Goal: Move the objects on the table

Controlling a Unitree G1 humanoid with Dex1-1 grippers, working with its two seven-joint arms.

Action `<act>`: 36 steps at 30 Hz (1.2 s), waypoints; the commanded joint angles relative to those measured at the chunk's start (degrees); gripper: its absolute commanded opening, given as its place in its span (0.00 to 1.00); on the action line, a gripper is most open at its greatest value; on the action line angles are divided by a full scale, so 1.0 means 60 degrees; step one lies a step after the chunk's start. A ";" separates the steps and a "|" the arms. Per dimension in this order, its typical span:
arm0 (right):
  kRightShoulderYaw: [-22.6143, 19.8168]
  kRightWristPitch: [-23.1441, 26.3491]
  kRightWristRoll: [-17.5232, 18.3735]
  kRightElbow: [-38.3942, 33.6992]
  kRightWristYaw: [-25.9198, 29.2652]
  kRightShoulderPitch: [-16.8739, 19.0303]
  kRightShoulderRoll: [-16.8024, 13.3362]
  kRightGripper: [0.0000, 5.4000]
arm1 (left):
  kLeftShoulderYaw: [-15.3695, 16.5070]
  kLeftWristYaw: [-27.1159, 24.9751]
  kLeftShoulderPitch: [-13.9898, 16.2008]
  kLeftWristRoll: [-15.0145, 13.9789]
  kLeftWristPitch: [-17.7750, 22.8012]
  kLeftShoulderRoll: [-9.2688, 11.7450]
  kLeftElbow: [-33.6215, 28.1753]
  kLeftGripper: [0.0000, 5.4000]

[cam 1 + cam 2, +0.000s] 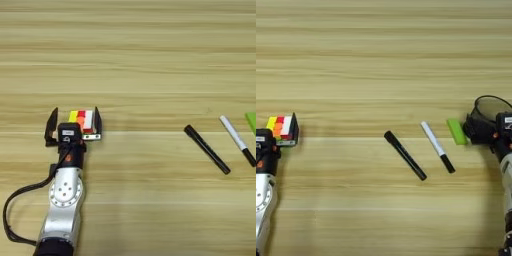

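I see the wooden surface filling both views. My left gripper sits at the near left with its jaws spread apart, and the multicoloured cube stands between them toward the right finger; I cannot tell whether either touches it. My right gripper is at the right edge, just beside a green block; its jaws I cannot tell. The black marker lies slanted mid-right, a white pen near it.
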 commanded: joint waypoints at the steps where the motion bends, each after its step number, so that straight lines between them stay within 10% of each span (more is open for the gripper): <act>1: -0.0097 0.0429 0.0403 -0.0407 0.0334 0.0245 0.0109 0.99 | -0.0031 -0.0018 0.0088 0.0107 0.0175 0.0028 -0.0114 1.00; 22: -0.0267 0.0991 0.0883 -0.1129 0.0734 0.1173 0.0093 0.99 | -0.0034 -0.0029 0.0053 0.0108 0.0221 0.0044 -0.0119 1.00; 36: -0.0178 0.1473 0.0715 -0.3419 0.0328 0.2869 0.0418 0.99 | -0.0025 -0.0029 0.0084 0.0095 0.0233 0.0046 -0.0164 1.00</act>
